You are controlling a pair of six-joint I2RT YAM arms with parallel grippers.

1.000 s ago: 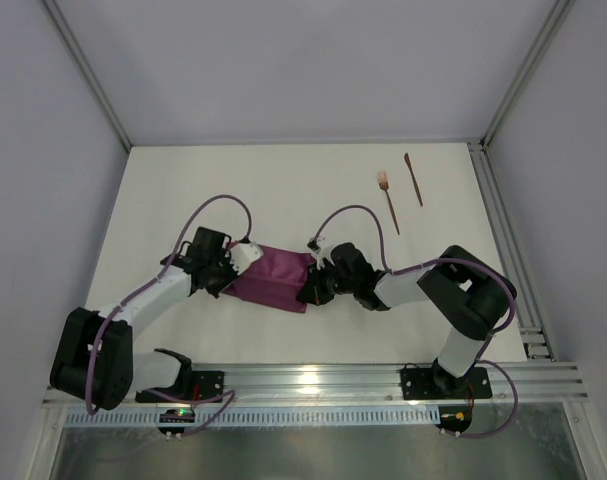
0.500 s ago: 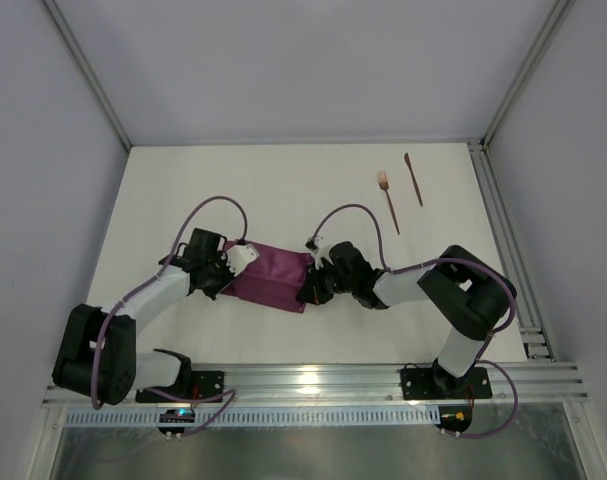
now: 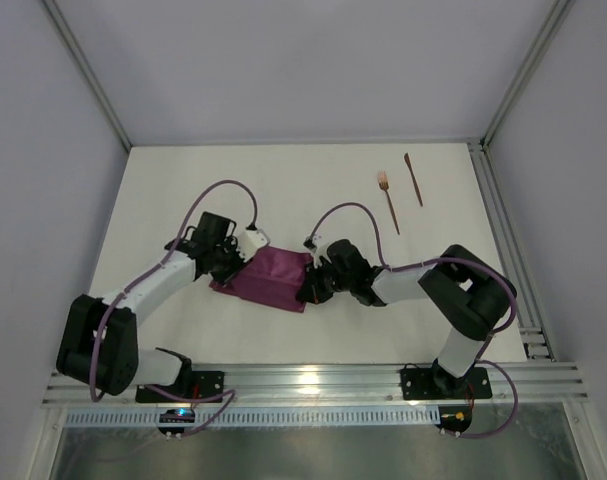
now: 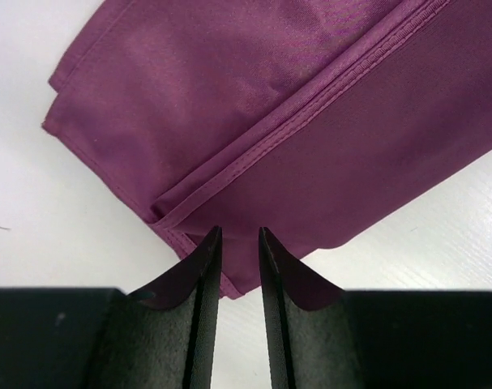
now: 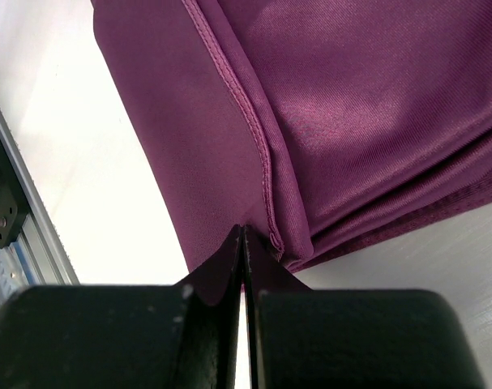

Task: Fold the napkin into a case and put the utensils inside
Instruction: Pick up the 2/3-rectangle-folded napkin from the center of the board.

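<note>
The napkin point(image 3: 273, 279) lies folded into a magenta oblong on the white table point(image 3: 283, 190), near the middle and a touch left, tilted so its right end sits nearer than its left. Stitched hems run in layers across it, and one diagonal fold line shows up close.

At the cloth's left end sits the left gripper point(image 4: 236, 239): its jaws stand a narrow slit apart, a corner of cloth lies under the tips, and bare table shows through the gap. So nothing is pinched there.

Over at the right end, the right gripper point(image 5: 242, 231) has its jaws pressed flat together with the napkin's hemmed edge caught between them, and the fabric flares out either side of the tips.

Well apart, far and to the right, the copper fork point(image 3: 388, 200) and the knife point(image 3: 413, 179) lie side by side, not touching, both pointing roughly away.

The tabletop is plain and matte. Pale grey walls point(image 3: 283, 60) close in on three sides, metal posts point(image 3: 88, 75) slant up the corners, and an aluminium rail point(image 3: 313, 380) runs along the near edge.
</note>
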